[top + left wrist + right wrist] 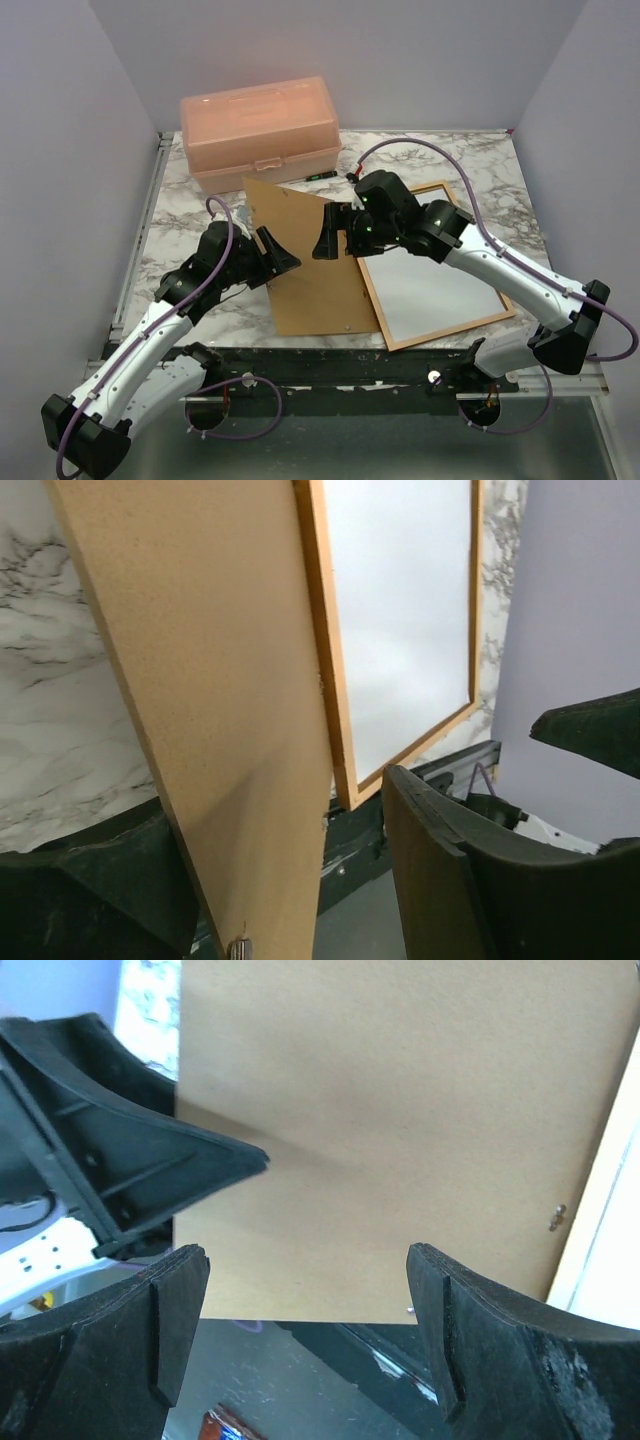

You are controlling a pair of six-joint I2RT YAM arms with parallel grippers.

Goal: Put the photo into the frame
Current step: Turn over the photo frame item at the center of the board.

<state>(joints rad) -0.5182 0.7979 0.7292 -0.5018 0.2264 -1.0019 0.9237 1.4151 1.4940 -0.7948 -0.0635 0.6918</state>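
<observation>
Nearest, the left fingers [440, 880] gape around the edge of the backing board [310, 270], gripping nothing, and the right fingers [500, 1340] hang wide apart, empty, above it. Just beyond them the photo [430, 280] seems already laid white-back-up in the frame [327, 630]; fitting the backing board looks left.

Table [190, 215] was white-grey marble pattern, with metal rails along its left and near edges. Pink box [258, 130], lid shut, sat at the far edge, left of centre. A small dark item [320, 175] with a green spot lay just beside the box's right front corner; too small to identify. Frame [455, 332] lay flat on the right half, skewed to the table edges, inside plain pale grey-white. Brown backing board [310, 290] was mid-table, its right edge alongside the frame's left rail. The board didn't lie flat.
</observation>
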